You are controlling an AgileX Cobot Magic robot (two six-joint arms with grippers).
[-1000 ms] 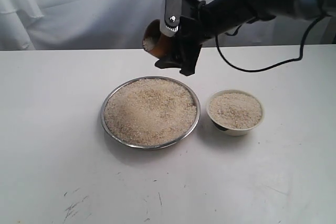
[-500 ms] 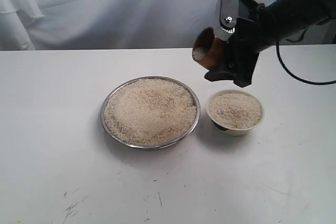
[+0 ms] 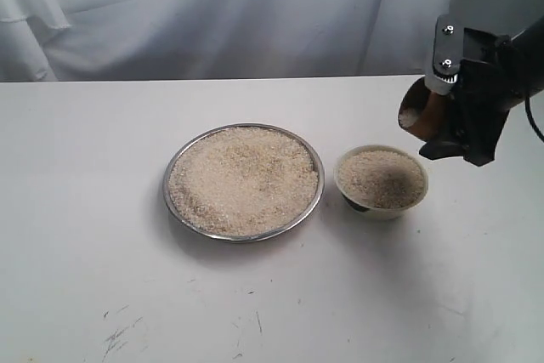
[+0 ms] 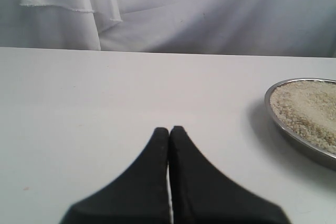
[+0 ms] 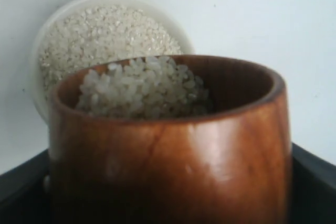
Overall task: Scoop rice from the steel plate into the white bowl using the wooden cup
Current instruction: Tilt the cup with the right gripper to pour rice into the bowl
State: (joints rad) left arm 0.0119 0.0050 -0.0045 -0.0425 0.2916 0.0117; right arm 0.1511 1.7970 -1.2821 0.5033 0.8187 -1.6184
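Exterior view, from where I stand: one wooden cup [image 3: 418,116] hangs in the air at about 2 o'clock from the one white bowl [image 3: 382,208], up off the table [image 3: 85,278] and not touching the bowl. The right gripper [image 3: 446,116] has it clamped across the barrel, jaws spread wide around the wood. The cup is tipped well over, so its long axis runs close to level. Its mouth faces 9 o'clock, toward the one steel plate [image 3: 167,183], and its base is tucked back into the gripper. A small lot of rice [image 3: 408,116] sits low against the cup's lip. The plate lies at 9 o'clock from the bowl, close beside it but apart, and it is heaped with grains across its whole width. The bowl is full nearly to the rim. That makes three lots of rice: plate, bowl and cup. In the left wrist view the left gripper [image 4: 169,132] holds nothing. Its two black fingertips are pressed together over bare table, with the plate's rim at its 3 o'clock.
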